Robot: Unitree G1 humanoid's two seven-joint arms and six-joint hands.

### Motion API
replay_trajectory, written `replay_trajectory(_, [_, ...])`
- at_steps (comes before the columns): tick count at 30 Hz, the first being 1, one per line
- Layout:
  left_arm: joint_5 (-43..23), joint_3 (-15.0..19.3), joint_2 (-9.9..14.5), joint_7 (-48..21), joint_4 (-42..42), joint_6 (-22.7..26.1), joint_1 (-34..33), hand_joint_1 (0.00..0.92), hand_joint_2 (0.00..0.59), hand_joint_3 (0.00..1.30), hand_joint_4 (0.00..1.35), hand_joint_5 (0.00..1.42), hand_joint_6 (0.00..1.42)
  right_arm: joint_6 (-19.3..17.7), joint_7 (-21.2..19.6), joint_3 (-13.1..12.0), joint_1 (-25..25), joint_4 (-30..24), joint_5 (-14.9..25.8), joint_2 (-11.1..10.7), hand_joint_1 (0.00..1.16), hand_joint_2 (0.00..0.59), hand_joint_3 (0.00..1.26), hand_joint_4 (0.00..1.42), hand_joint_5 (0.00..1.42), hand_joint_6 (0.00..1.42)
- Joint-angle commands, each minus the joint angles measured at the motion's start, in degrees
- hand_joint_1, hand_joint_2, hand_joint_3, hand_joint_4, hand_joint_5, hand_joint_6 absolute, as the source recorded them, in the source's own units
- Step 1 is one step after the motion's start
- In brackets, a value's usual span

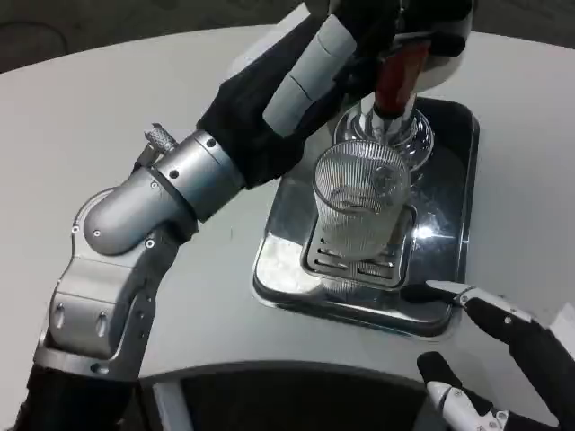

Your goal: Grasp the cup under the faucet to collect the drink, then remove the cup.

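Cup [361,205] stood on drip tray [455,235] grate under faucet [395,83]; left hand partly hidden up by tap handle, grip untellable; right hand [490,359] waited spread, empty near tray edge; clumsy reach risked tipping cup, spill

A white worktop [81,117] fills the frame; a shiny metal drip tray [454,242] lies directly on it, right of centre.

The left hand [409,22] at the top of the frame is partly cut off by the edge and too dark to read, the right hand [490,359] runs off the lower right corner, and the cup [359,202] hides part of the tray [458,224] grate.
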Motion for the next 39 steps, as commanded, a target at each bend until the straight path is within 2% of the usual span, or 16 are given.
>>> replay_trajectory(1, [0.8,-0.3,-0.4,0.2,0.0,-2.0,-0.8,0.000,0.072,0.22,0.12,0.20,0.14,-1.6,-0.6,0.0,1.0,-0.7,0.5,0.3,0.58,0.501,0.29,0.19,0.13,0.06])
replay_trajectory(15, [2.2,-1.2,-0.3,-1.4,-0.1,-4.3,-0.5,0.000,0.071,0.23,0.13,0.21,0.14,-2.1,-0.8,-0.3,1.4,-0.7,0.7,0.5,0.58,0.501,0.29,0.19,0.14,0.06])
replay_trajectory(29, [7.8,-4.7,4.3,-4.6,0.9,-9.7,-0.9,0.000,0.069,0.26,0.18,0.25,0.16,-1.9,-0.8,0.4,0.6,-0.4,0.5,0.5,0.57,0.501,0.30,0.19,0.14,0.06])
replay_trajectory(39, [10.1,-6.4,5.8,-5.2,3.6,-12.4,-1.6,0.000,0.067,0.27,0.19,0.25,0.16,-1.8,-0.9,0.6,0.3,-0.3,0.4,0.6,0.57,0.501,0.30,0.19,0.14,0.06])
